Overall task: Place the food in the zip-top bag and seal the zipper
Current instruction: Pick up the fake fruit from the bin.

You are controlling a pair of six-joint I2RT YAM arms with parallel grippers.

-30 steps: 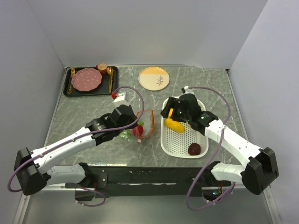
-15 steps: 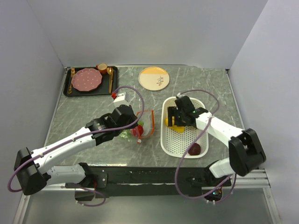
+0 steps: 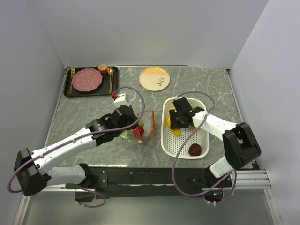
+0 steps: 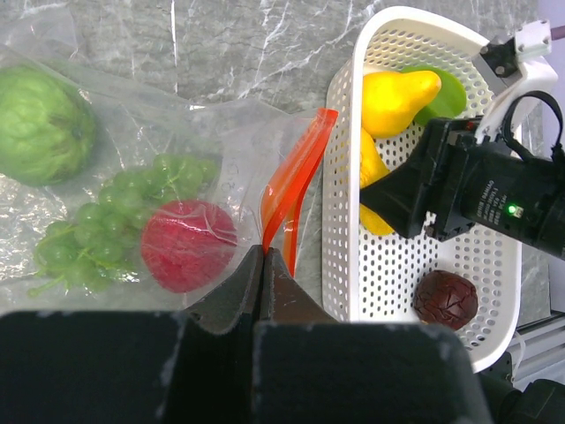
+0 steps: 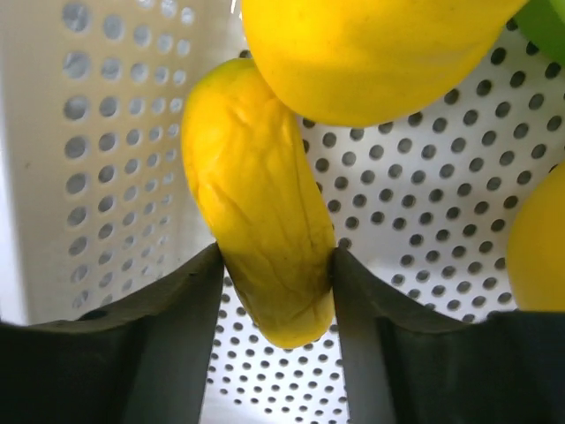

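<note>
From above, your left gripper (image 3: 137, 120) sits well above the zip-top bag (image 3: 127, 136), and its jaws are hidden under the wrist. Your right gripper (image 3: 173, 124) reaches into the white basket (image 3: 185, 152), with the dark maroon ball (image 3: 195, 149) lying behind it toward the arm's base. A dark mark on the round plate (image 3: 155, 78), far beyond both grippers, is too small to read. The left wrist view shows what that one hides. The left jaws are pinched tight on the near end of the zipper (image 4: 296, 181), which arches up and away from them. The red ball (image 4: 187, 245), green grapes (image 4: 97, 225) and green leafy piece (image 4: 40, 124) lie inside the bag to their left. In the right wrist view, the fingers (image 5: 177, 300) clamp a long yellow piece (image 5: 256, 203) from both sides. Another yellow piece (image 5: 371, 53) just ahead is cut off by the frame.
</note>
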